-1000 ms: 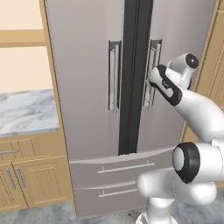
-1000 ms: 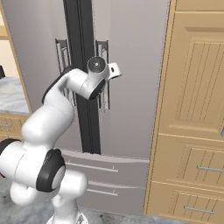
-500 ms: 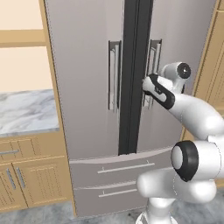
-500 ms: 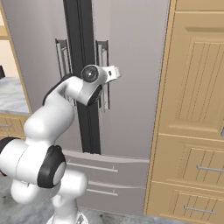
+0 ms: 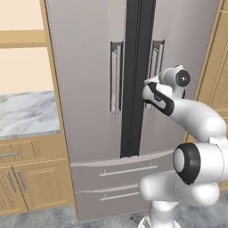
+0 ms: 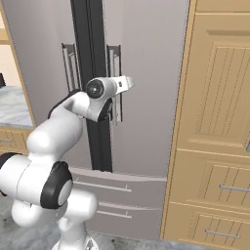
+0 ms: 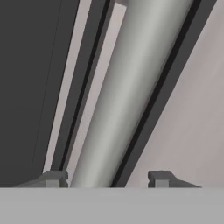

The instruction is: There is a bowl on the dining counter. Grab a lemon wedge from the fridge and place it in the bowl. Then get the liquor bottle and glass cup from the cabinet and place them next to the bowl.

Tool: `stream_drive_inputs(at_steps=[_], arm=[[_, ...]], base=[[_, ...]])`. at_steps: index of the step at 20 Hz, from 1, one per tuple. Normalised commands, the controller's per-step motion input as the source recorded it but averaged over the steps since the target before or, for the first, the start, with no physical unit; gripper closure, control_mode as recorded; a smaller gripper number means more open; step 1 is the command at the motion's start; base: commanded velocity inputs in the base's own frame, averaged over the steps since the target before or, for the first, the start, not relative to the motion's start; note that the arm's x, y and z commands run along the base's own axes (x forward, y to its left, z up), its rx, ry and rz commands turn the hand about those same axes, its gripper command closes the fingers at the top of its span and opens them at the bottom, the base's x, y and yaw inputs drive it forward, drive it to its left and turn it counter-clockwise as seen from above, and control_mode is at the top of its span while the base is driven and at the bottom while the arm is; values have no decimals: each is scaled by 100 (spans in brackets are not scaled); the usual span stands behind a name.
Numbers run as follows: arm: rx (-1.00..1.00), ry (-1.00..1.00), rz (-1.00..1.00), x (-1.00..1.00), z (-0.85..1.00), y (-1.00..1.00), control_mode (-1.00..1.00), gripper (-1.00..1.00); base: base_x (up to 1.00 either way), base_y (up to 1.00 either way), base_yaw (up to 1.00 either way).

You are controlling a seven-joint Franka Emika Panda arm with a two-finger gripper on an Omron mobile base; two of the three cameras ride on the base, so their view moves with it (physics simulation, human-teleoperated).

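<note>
My claw [image 7: 104,179] straddles the fridge's [image 5: 89,67] right door handle [image 7: 127,87], fingers either side, not yet clenched. I should centre the bar, squeeze squarely, then pull along the door's arc.

No readable text anywhere (fridge [image 5: 89,89] is unmarked).

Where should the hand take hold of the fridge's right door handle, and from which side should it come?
Grip the right door handle on its middle stretch, coming straight at the fridge front. The bar is vertical and stands off the door, so one finger can pass on each side. The hand already straddles it there.
</note>
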Motion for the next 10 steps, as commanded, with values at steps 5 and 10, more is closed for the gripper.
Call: stream_drive_inputs(at_steps=[5,10], arm=[[0,2,0,-9,-3,0,-100,100],[0,-7,0,-83,6,-13,-100,100]], base=[[0,0,0],[0,0,0]])
